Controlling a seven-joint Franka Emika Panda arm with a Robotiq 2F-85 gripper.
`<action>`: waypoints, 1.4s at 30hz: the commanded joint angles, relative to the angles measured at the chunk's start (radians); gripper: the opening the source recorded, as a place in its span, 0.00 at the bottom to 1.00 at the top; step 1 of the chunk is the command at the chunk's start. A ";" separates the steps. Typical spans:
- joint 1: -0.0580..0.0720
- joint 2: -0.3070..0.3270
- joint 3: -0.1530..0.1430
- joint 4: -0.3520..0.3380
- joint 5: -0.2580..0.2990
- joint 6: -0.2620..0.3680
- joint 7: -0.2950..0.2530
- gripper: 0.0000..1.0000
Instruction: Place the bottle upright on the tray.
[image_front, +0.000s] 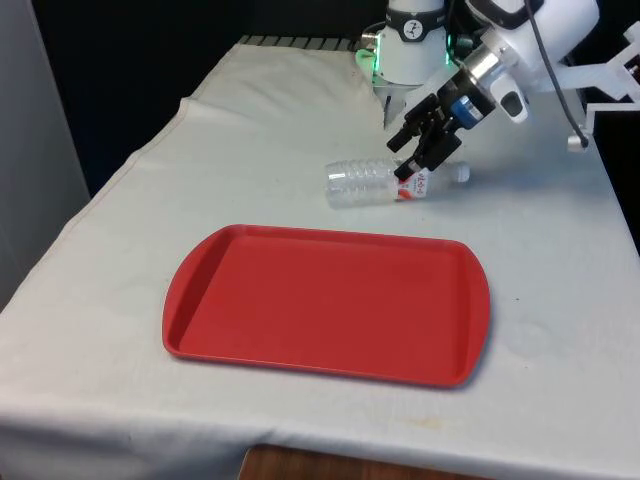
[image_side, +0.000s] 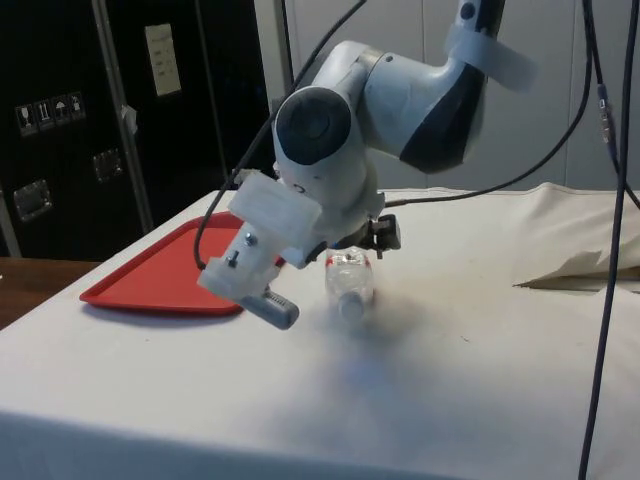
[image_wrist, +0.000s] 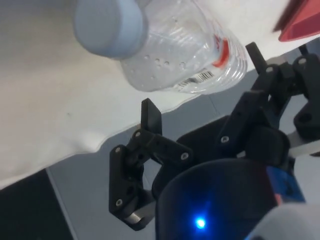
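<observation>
A clear plastic bottle (image_front: 372, 182) with a pale cap (image_front: 460, 172) and a red-and-white label lies on its side on the white cloth, just beyond the far edge of the red tray (image_front: 320, 300). My gripper (image_front: 413, 160) hangs tilted over the bottle's labelled part near its neck. It is open. In the wrist view the two black fingertips (image_wrist: 150, 115) stand apart with the bottle (image_wrist: 175, 55) beyond them, short of clasping it, with the cap (image_wrist: 110, 25) towards the camera. From the side, the bottle (image_side: 348, 280) lies under my wrist, beside the tray (image_side: 150, 285).
The robot's base (image_front: 405, 50) stands at the table's far end, close behind the bottle. Cables (image_side: 610, 150) hang down at the side view's right, above a fold in the cloth (image_side: 580, 268). The tray holds nothing.
</observation>
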 joint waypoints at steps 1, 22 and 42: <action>0.008 0.003 0.001 0.005 -0.009 -0.013 0.018 1.00; 0.004 0.028 0.052 0.021 -0.011 -0.089 0.071 1.00; 0.011 0.073 0.070 0.040 -0.048 -0.091 0.089 1.00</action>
